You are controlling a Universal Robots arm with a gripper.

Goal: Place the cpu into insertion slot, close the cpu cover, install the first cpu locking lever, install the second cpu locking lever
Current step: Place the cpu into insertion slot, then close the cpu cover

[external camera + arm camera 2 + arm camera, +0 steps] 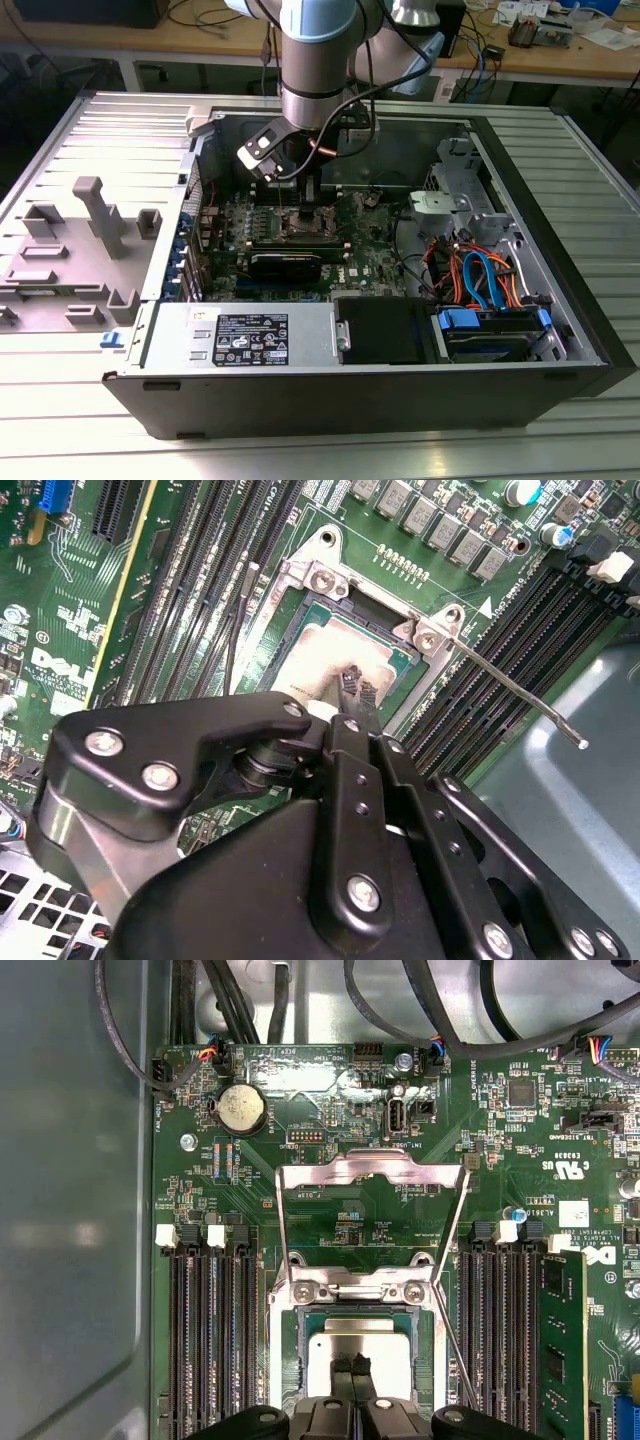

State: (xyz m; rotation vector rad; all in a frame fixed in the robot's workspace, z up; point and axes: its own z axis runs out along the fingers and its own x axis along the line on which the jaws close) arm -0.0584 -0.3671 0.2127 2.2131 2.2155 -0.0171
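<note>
Two fingertips (pixel 343 1370): slim black prongs drawn almost together with a thin slit between them, nothing clamped. Their ends sit at the cpu's top; contact cannot be told.
Gripper (pixel 355 692): matte black angular plates with bright screw heads.
Cpu (pixel 360 1345): flat square chip with a dull silver-grey lid. It lies level in the insertion slot, edges square to the socket.
Insertion slot (pixel 285 1360): square recess rimmed in grey metal.
Cpu cover (pixel 372 1170): thin bright steel frame with an open window, swung back from the slot. Its long sides run parallel to the memory slots (pixel 210 1340).
Locking lever (pixel 520 695): thin steel rod, unlatched, slanting out from the socket corner over the black ribbed slots.
Motherboard (pixel 330 1110): green and densely printed; the first wrist view adds a round silver coin cell (pixel 242 1108).
Arm (pixel 318 60): grey and pale-blue tube in the exterior view, pointing straight down into the open black computer case (pixel 590 330).
Table (pixel 600 180): ribbed aluminium, with a grey plastic fixture (pixel 90 230) at the exterior view's left.
</note>
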